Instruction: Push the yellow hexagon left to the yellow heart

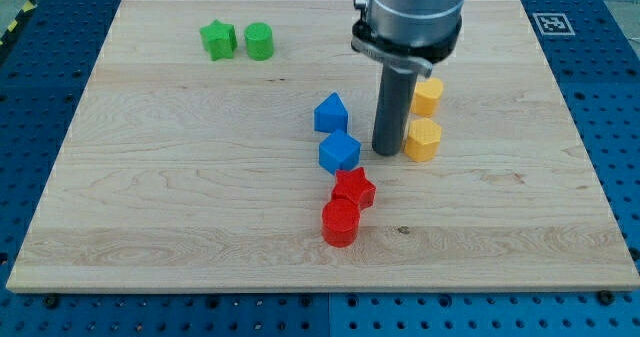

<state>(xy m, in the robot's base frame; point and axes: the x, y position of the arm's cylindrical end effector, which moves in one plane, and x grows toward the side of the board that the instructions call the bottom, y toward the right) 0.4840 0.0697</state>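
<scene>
The yellow hexagon [423, 139] lies right of the board's middle. The yellow heart [428, 95] lies just above it, a small gap apart, to the right of the rod. My tip [386, 153] rests on the board just left of the yellow hexagon, close to or touching its left side. It stands between the hexagon and the lower blue block [339, 152].
An upper blue block [331, 112] sits left of the rod. A red star [354, 187] and a red cylinder [340, 222] lie below the blue blocks. A green star [217, 39] and a green cylinder [259, 41] sit at the top left. The wooden board [150, 177] ends in blue pegboard.
</scene>
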